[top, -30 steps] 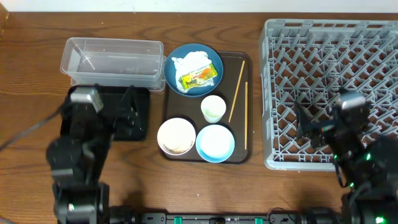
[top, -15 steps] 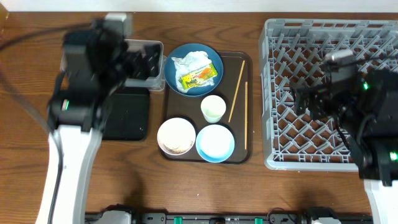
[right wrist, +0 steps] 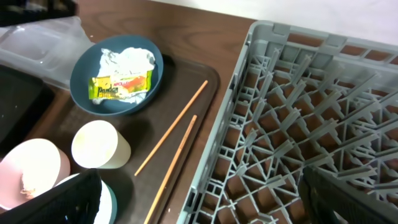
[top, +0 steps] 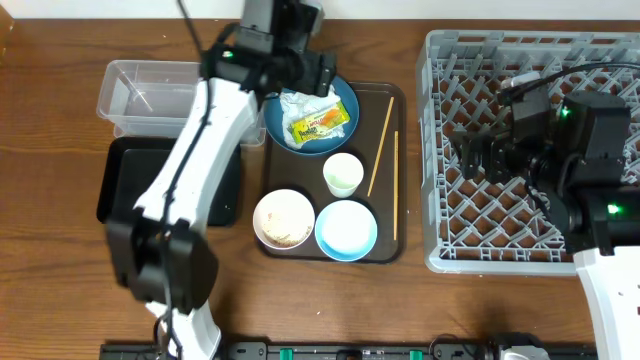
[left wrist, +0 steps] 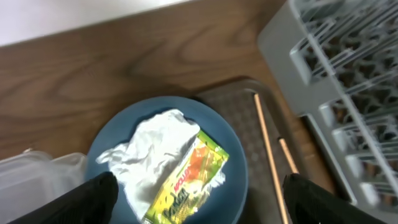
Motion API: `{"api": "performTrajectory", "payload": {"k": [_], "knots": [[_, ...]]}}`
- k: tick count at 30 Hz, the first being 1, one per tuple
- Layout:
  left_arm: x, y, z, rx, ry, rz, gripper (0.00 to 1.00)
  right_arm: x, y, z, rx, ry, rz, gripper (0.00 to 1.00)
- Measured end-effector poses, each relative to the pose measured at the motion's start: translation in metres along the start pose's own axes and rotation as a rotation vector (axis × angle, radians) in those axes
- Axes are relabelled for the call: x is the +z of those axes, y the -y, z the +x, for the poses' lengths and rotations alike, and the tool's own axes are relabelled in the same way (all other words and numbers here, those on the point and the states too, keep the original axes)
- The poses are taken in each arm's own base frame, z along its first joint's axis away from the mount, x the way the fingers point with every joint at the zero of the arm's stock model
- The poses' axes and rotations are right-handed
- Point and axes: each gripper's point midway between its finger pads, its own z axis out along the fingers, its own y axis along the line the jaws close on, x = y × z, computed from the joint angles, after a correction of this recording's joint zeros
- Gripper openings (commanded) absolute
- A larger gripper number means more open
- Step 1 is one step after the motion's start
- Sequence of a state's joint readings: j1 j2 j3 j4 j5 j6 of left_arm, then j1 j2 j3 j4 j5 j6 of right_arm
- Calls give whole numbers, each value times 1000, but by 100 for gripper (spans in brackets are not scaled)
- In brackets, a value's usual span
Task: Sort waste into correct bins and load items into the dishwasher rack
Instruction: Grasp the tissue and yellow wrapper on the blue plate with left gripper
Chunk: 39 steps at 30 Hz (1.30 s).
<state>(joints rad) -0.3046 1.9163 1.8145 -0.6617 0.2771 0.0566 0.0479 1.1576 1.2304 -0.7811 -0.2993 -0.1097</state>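
We are hovering the left gripper [left wrist: 198,198], released, with napkin [left wrist: 151,144] and wrapper [left wrist: 186,182] lying between its fingers [left wrist: 93,198]; the right gripper [right wrist: 208,200], also released, is framing the rack [right wrist: 298,118] edge.

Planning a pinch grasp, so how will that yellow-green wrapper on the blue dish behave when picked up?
Probably floppy and very light: the wrapper looks like thin, flat printed film. Its smooth face might slip when pinched. It lies against the crumpled napkin, so a pinch could drag that along too.
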Motion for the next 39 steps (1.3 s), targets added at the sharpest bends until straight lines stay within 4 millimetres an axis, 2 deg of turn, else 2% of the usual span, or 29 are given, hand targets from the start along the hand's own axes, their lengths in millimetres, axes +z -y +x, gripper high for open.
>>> {"api": "performTrajectory", "payload": {"k": [5,13,17,23,26,32,33,37,39], "knots": [[38,-19,17,-12,-57,-56,88,2,0,1,2,-8,-2,99],[96,-44,61,-34,-185,-126,88,2,1,6,8,-26,1,99],[110,-44,74,-12,-222,-126,88,2,1,8,10,-34,1,99],[129,-28,88,91,-261,-102,96,2,1,10,13,-45,3,99],[139,-24,99,134,-291,-103,97,2,1,12,15,-52,2,99],[159,-34,123,156,-355,-135,96,2,1,13,16,-54,2,99],[159,-35,124,156,-356,-136,89,2,1,13,16,-53,2,99],[159,-36,123,165,-355,-146,40,2,1,13,16,-54,2,99],[158,-37,123,164,-358,-147,25,2,1,13,16,-54,2,99]]}}
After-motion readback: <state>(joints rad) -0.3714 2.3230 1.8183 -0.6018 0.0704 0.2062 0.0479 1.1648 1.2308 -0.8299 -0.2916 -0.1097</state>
